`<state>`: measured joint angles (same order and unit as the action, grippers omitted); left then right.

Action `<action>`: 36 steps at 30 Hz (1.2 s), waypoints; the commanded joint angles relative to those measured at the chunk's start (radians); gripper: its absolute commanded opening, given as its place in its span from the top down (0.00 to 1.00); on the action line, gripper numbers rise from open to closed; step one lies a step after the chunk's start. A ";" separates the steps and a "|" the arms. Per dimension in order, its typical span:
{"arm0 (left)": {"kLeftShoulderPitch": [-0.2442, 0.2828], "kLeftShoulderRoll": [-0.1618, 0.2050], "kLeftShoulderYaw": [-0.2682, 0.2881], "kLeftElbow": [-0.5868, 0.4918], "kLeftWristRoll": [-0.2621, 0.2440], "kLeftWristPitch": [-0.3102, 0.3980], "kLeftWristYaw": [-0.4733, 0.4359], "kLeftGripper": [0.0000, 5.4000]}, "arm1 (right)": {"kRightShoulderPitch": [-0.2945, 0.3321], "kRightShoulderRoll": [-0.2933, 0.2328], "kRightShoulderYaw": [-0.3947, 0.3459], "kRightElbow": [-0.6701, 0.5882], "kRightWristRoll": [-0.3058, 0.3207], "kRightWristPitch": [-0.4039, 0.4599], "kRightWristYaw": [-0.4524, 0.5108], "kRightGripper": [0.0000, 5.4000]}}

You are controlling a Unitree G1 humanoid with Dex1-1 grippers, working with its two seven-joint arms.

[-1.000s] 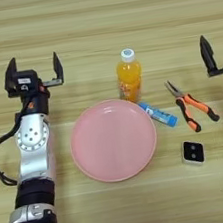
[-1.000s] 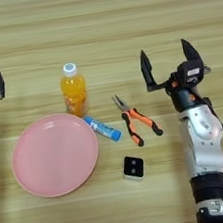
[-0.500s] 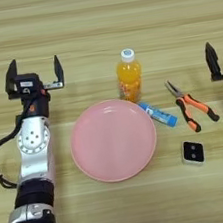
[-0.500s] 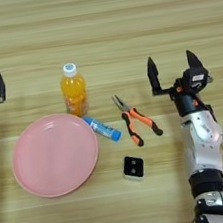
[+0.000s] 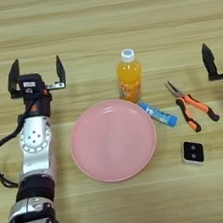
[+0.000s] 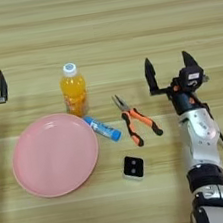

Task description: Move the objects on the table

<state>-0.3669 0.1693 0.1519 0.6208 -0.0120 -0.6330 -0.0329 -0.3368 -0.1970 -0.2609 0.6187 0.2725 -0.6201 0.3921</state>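
**Q:** Where do the objects lie on the table [image 5: 94, 15]?

**A:** The plate [image 5: 113, 140] sits near centre. The bottle [image 5: 129, 75] stands upright just beyond its far right rim. The tube [image 5: 158, 114] lies just right of the plate, the pliers [image 5: 191, 109] further right, and the block [image 5: 192, 152] nearer, below the pliers. None has moved since a second ago.

**Q:** And the grippers?

**A:** The left gripper [image 5: 36, 74] hovers left of the plate, fingers spread wide, holding nothing, about where it was before. The right gripper [image 6: 172, 68], right of the pliers, is likewise wide and empty; it has drawn slightly nearer than it was a second ago.
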 commanded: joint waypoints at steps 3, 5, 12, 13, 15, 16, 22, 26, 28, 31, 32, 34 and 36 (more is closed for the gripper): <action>0.007 0.002 -0.014 -0.014 -0.017 0.000 -0.040 0.00 | -0.019 -0.006 0.007 0.009 -0.019 -0.013 -0.008 0.01; 0.005 0.004 -0.012 -0.002 -0.019 0.000 -0.043 0.00 | -0.019 -0.005 0.008 0.009 -0.023 -0.015 -0.012 0.01; -0.007 0.006 -0.004 0.032 -0.033 0.011 -0.054 0.00 | -0.021 -0.006 0.012 0.015 -0.029 -0.019 -0.018 0.01; -0.008 0.007 -0.006 0.037 -0.032 0.010 -0.054 0.00 | -0.022 -0.006 0.012 0.015 -0.029 -0.020 -0.018 0.01; -0.010 0.008 -0.008 0.042 -0.031 0.006 -0.056 0.00 | -0.022 -0.007 0.012 0.016 -0.030 -0.020 -0.018 0.01; -0.010 0.008 -0.008 0.042 -0.032 0.005 -0.058 0.00 | -0.020 -0.006 0.012 0.014 -0.031 -0.021 -0.019 0.01; -0.002 0.018 -0.013 -0.013 -0.040 0.016 -0.087 0.00 | -0.012 0.000 0.017 -0.001 -0.040 -0.021 -0.026 0.01; -0.014 0.053 -0.051 -0.091 -0.050 0.046 -0.192 0.00 | -0.010 0.004 0.021 -0.007 -0.044 -0.020 -0.031 0.01; -0.024 0.065 -0.062 -0.143 -0.099 0.092 -0.268 0.00 | -0.009 0.005 0.024 -0.010 -0.045 -0.019 -0.034 0.01; -0.040 0.086 -0.074 -0.216 -0.161 0.137 -0.362 0.00 | -0.008 0.007 0.027 -0.013 -0.046 -0.019 -0.038 0.01; -0.044 0.090 -0.074 -0.237 -0.175 0.151 -0.385 0.00 | -0.008 0.007 0.028 -0.013 -0.046 -0.019 -0.039 0.01; -0.060 0.098 -0.080 -0.274 -0.208 0.181 -0.433 0.00 | -0.008 0.008 0.029 -0.013 -0.046 -0.019 -0.040 0.01; -0.075 0.117 -0.101 -0.294 -0.205 0.188 -0.482 0.00 | -0.008 0.008 0.031 -0.012 -0.047 -0.020 -0.042 0.01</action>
<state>-0.4076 0.2578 0.0756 0.3579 -0.2113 -0.4661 -0.4601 -0.3375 -0.1916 -0.2335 0.6214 0.2291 -0.6269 0.3556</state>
